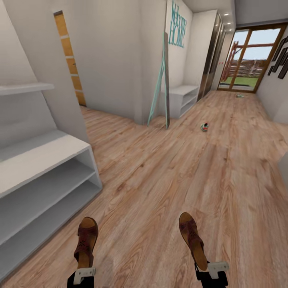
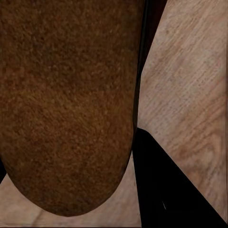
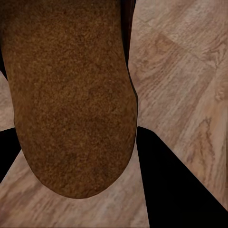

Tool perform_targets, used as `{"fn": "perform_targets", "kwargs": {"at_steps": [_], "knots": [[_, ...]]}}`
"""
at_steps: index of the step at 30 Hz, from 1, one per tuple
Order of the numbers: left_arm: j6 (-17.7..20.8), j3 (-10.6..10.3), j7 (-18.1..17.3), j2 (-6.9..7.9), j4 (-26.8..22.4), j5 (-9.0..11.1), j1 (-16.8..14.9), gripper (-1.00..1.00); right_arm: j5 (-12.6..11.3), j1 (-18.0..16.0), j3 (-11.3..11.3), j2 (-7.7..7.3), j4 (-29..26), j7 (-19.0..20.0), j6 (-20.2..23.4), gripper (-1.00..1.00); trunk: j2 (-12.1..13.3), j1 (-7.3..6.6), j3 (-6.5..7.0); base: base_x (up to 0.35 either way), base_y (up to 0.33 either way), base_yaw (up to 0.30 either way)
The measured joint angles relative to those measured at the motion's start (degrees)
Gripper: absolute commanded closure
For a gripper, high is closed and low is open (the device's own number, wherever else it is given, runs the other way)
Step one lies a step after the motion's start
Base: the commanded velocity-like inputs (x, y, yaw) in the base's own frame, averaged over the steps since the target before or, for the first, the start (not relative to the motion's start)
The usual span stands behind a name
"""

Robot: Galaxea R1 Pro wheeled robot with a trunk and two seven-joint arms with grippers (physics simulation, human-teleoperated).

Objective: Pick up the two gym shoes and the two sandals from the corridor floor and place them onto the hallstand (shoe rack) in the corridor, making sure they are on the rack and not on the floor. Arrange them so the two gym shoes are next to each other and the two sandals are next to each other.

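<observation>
Each gripper, left (image 1: 84, 276) and right (image 1: 212, 272), pinches a sandal (image 1: 86, 240) (image 1: 193, 239) by what seems its heel, toe pointing away; flat, stiffish soles should carry light.

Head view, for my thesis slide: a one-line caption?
Each gripper, left and right, carries a sandal beside the white hallstand.

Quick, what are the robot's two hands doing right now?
Left gripper: shut on the left sandal.
Right gripper: shut on the right sandal.
</observation>
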Motion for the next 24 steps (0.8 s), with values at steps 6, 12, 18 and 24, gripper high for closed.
{"fn": "perform_targets", "kwargs": {"at_steps": [6,12,18,24], "knots": [[-0.01,0.03,0.00,0.08,-0.02,0.19,0.01,1.00,0.02,0.01,0.04,0.01,-0.01,-0.02,0.03,1.00,0.00,-0.01,0.34,-0.022,-0.027,0.228],[-0.05,0.03,0.00,0.09,-0.02,0.21,0.01,1.00,0.03,0.01,0.05,0.00,0.00,-0.02,0.03,1.00,0.00,-0.01,0.68,-0.002,-0.003,0.228],[-0.01,0.03,0.00,0.09,0.02,0.21,0.01,1.00,0.03,0.01,0.06,0.00,0.00,-0.01,0.03,1.00,0.00,-0.01,1.02,0.000,0.000,0.228],[0.00,0.03,0.00,0.09,0.00,0.21,0.01,1.00,0.03,0.01,0.07,0.04,0.00,-0.02,0.03,1.00,0.00,-0.01,1.35,0.000,0.000,0.228]]}}
